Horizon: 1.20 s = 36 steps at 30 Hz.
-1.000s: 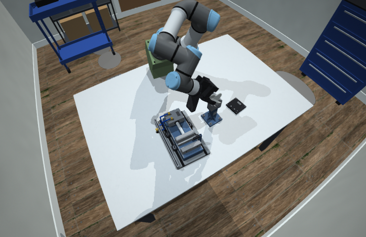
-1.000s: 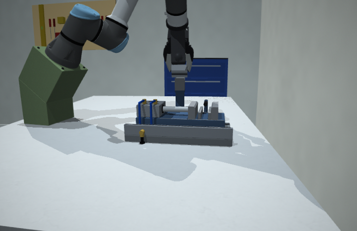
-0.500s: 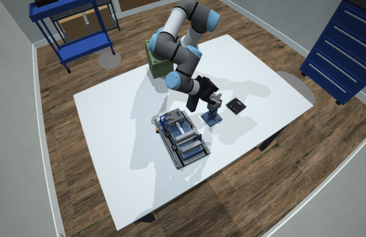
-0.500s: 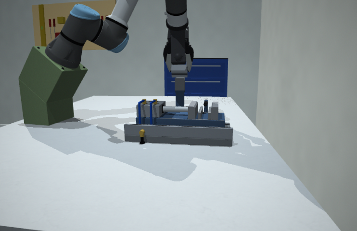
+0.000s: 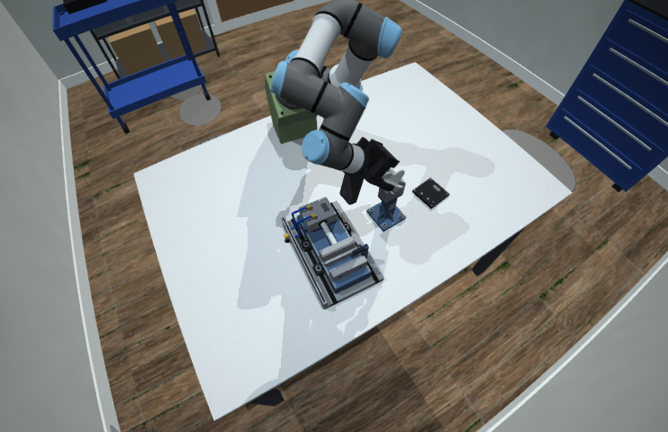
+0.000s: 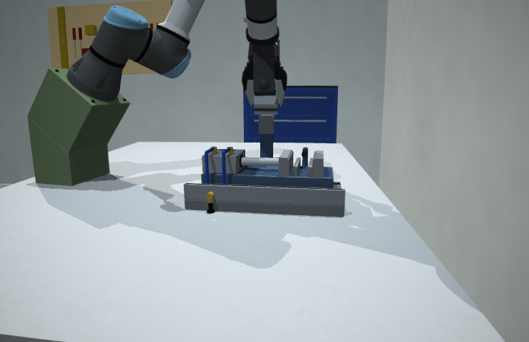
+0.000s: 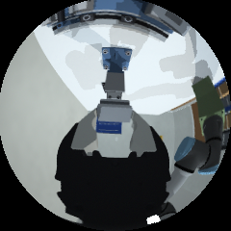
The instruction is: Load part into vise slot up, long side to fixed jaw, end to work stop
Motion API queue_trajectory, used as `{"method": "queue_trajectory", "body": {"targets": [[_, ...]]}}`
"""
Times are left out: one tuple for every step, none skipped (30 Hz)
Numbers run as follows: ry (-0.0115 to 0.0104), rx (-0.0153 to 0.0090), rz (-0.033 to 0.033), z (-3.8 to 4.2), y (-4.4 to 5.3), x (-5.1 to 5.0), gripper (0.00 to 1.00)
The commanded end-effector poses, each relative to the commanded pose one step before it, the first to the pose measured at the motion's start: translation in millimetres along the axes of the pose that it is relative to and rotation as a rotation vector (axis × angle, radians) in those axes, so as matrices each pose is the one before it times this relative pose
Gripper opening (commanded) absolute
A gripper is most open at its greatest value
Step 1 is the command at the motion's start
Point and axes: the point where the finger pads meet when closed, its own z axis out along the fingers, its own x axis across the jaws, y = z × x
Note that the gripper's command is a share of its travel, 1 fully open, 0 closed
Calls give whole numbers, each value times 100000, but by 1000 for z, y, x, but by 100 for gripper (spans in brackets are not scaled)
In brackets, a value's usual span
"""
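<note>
Part in my fingers (image 5: pixel 394 178) (image 6: pixel 265 102), over the V-block (image 5: pixel 391 192) (image 6: pixel 266 124) (image 7: pixel 115 82).
Nearest in my exterior view, the vise (image 5: pixel 351 283) (image 6: pixel 269 180) (image 7: pixel 107 7) stands open on the counter (image 5: pixel 207 255) (image 6: pixel 200 282) (image 7: pixel 82 53), its jaws apart without the part; beyond it, my fingers are partway open, shut on the grey part (image 6: pixel 265 105) (image 7: pixel 115 113). Exterior and wrist show its outline, which the top view muddles; whether it touches the V-block, I can't tell. Only the top view shows the infeed plate (image 5: pixel 430 193) bare, at two o'clock from the V-block. Farthest in the exterior view stands the blue cabinet (image 5: pixel 620 96) (image 6: pixel 309 108).
</note>
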Motion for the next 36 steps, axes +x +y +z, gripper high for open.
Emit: {"method": "queue_trajectory", "body": {"targets": [[-54, 217, -165, -326, 187, -396, 0], [3, 61, 0, 5, 0, 9, 0], [3, 77, 0, 6, 0, 11, 0], [4, 94, 0, 8, 0, 13, 0], [4, 114, 0, 9, 0, 15, 0], [5, 134, 0, 10, 0, 18, 0], [5, 156, 0, 11, 0, 20, 0], [6, 179, 0, 12, 0, 22, 0], [6, 203, 0, 13, 1, 24, 0], [5, 228, 0, 14, 1, 26, 0], [5, 254, 0, 14, 1, 27, 0], [0, 0, 0, 0, 0, 0, 0], [0, 0, 0, 0, 0, 0, 0], [4, 281, 0, 14, 2, 28, 0], [2, 309, 0, 13, 3, 28, 0], [0, 337, 0, 11, 3, 28, 0], [-2, 366, 0, 10, 4, 27, 0], [-5, 396, 0, 7, 5, 25, 0], [-9, 426, 1, 3, 7, 22, 0], [-13, 456, 1, -1, 8, 19, 0], [-19, 487, 1, -6, 10, 14, 0], [6, 534, 0, 16, 25, 29, 0], [25, 580, -1, 31, 39, 37, 0], [18, 613, -1, 22, 43, 26, 0], [9, 647, 0, 12, 49, 14, 0], [-1, 680, 0, -1, 55, -1, 0], [-12, 713, 1, -15, 61, -18, 0], [-25, 746, 2, -32, 69, -37, 0], [0, 0, 0, 0, 0, 0, 0], [0, 0, 0, 0, 0, 0, 0], [-21, 770, 2, -26, 70, -30, 0], [39, 766, -3, 50, 50, 62, 0], [24, 798, -2, 31, 56, 38, 0], [7, 829, 0, 9, 64, 11, 0], [-12, 859, 1, -15, 73, -19, 0], [-33, 889, 3, -42, 82, -52, 0]]}}
